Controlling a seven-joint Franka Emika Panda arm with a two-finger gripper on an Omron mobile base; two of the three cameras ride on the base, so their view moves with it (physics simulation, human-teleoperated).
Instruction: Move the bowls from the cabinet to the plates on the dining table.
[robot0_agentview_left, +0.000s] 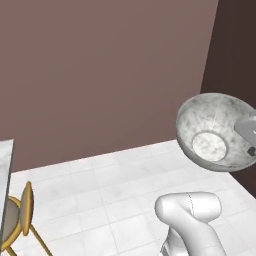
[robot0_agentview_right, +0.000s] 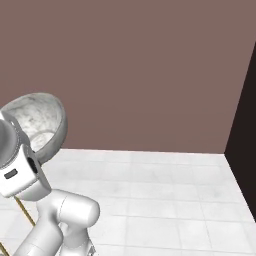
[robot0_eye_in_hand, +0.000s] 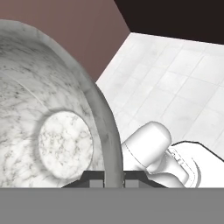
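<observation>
A: Mauve wall, white tiled floor behind. Where's the marbled bowl?
B: Tipped on its side, rim pinched between the pincer tips, clamped tight, carried mid-air.
A: Tips for the carry?
B: Go slow and level it. Table edge, probably, far left.
A: Look?
B: Deep, round, grey-white veining, flat pale base.

The grey-white marbled bowl hangs in the air at the right of the left base view, tipped on its side, its round flat bottom showing inside, above the white tiled floor.
</observation>
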